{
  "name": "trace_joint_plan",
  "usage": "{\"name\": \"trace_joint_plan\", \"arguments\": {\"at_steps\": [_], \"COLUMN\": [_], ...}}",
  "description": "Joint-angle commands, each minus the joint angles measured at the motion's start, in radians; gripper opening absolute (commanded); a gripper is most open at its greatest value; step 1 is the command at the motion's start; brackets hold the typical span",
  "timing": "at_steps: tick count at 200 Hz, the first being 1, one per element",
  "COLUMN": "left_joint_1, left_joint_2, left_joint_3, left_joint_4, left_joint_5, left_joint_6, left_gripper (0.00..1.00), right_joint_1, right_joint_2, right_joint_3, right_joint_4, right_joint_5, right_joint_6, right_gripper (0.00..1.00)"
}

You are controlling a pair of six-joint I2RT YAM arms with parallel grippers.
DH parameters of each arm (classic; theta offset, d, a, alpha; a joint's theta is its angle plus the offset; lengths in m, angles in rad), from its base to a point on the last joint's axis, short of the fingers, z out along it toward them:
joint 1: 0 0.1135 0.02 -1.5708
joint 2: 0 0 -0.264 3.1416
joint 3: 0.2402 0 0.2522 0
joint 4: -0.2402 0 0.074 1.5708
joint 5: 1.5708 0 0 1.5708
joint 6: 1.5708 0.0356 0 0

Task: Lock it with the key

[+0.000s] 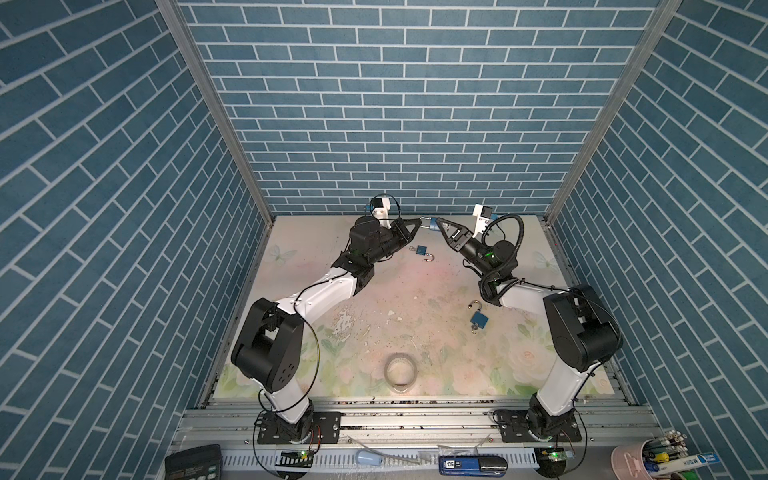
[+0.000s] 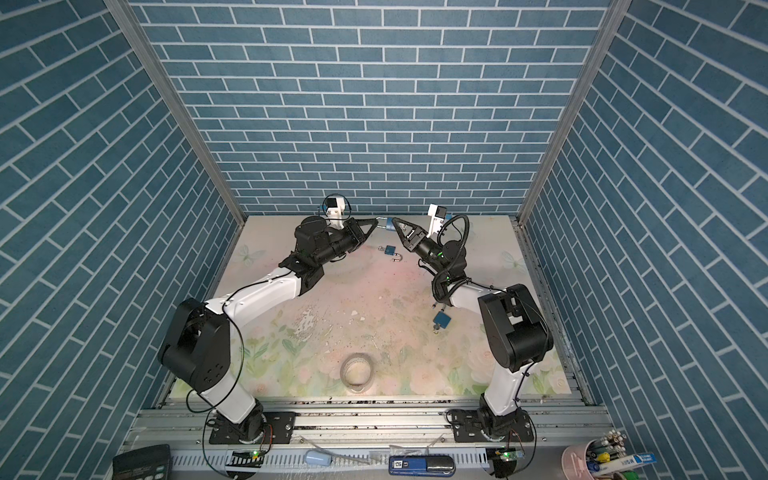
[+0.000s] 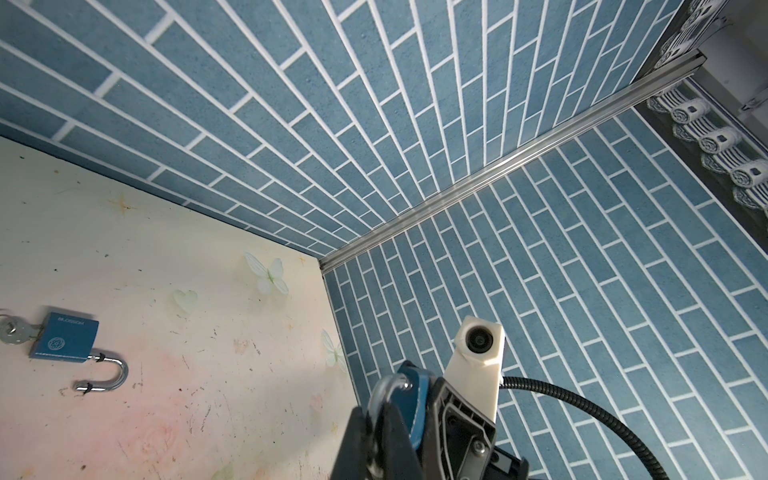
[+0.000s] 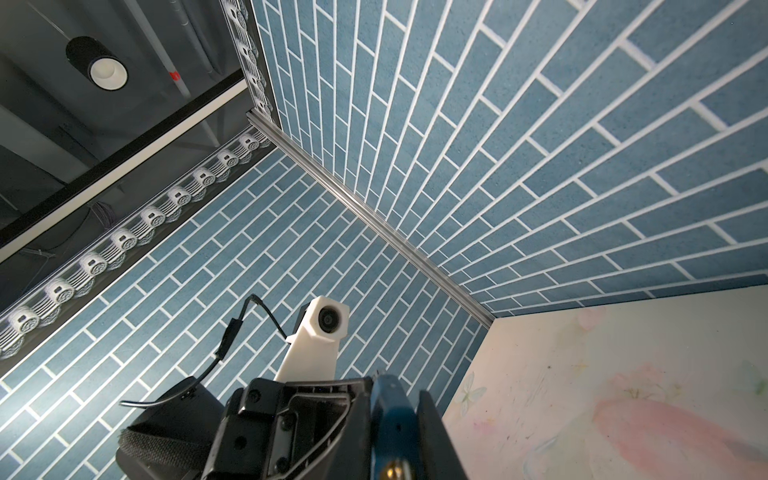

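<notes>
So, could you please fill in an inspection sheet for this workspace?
Surface: floral mat, scuffed and speckled.
Job's things: held padlock aloft near the back wall; far padlock and near padlock lie on the mat, shackles open, keys inserted.
Clutter: tape roll near the front edge.
Grippers: left gripper shut on the held padlock's shackle; right gripper shut on its body.
Cables: black conduit loops freely above the right arm's wrist.
Surroundings: blue brick-pattern walls.

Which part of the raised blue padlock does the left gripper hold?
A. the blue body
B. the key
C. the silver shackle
C: the left gripper is shut on the silver shackle, while the right gripper holds the blue body.
</notes>
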Motion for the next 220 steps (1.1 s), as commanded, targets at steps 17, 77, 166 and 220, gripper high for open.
{"name": "trace_joint_plan", "arguments": {"at_steps": [17,77,166,220], "left_joint_1": [-0.243,-0.282,-0.293,-0.291], "left_joint_2": [0.019,0.069,0.033,-0.031], "left_joint_3": [0.097,0.13,0.06,0.042], "left_joint_4": [-0.007,0.023,0.077,0.006], "left_joint_5": [0.437,0.467,0.493,0.509], "left_joint_6": [0.113,0.08,0.058,0.131], "left_gripper": [0.0,0.0,0.0,0.0], "right_joint_1": [0.109,0.112,0.097,0.089], "right_joint_2": [0.075,0.081,0.075,0.065], "right_joint_3": [0.058,0.059,0.09,0.102], "right_joint_4": [-0.087,-0.09,-0.122,-0.183], "right_joint_5": [-0.232,-0.232,-0.25,-0.284], "right_joint_6": [0.019,0.01,-0.004,-0.029], "right_gripper": [0.0,0.0,0.0,0.0]}}
